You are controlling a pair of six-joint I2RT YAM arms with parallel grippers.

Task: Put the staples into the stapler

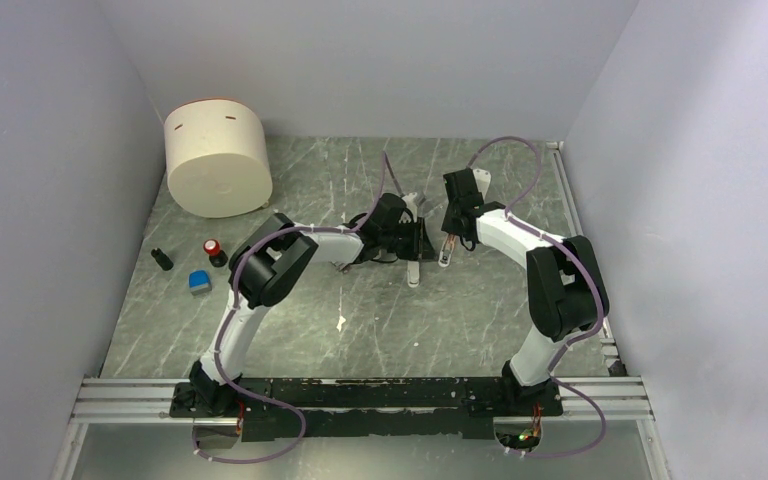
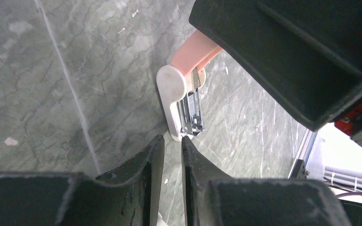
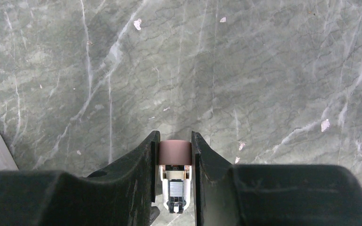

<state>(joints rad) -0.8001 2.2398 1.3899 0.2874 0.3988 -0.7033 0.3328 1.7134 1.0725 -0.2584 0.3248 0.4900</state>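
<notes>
1. While the left arm is reaching toward the middle of the desk [image 1: 380,335], its tool [image 2: 172,140] is pointing at the stapler [image 2: 172,96] from just beside it. The fingers are sitting nearly together with only a thin slit between them, and nothing is showing in that slit.
2. The stapler, a slim white bar with a pink handle, is held by the right tool near the middle of the desk, between the two tools in the top view. A metal channel [image 2: 192,110] is showing along its open side.
3. The right tool [image 3: 175,141] is clamping the stapler's pink handle [image 3: 174,153] between its fingers, and a small metal part [image 3: 174,188] is showing just beneath the pink.
4. Seen from the left wrist, the pink handle is rising from the stapler's rounded end up into the right tool.
5. A small round black thing with a red-and-white top is sitting well apart at the left side of the desk. It is near a blue piece [image 1: 198,283] and a black piece [image 1: 163,259], in front of a big cream cylinder [image 1: 217,158].
</notes>
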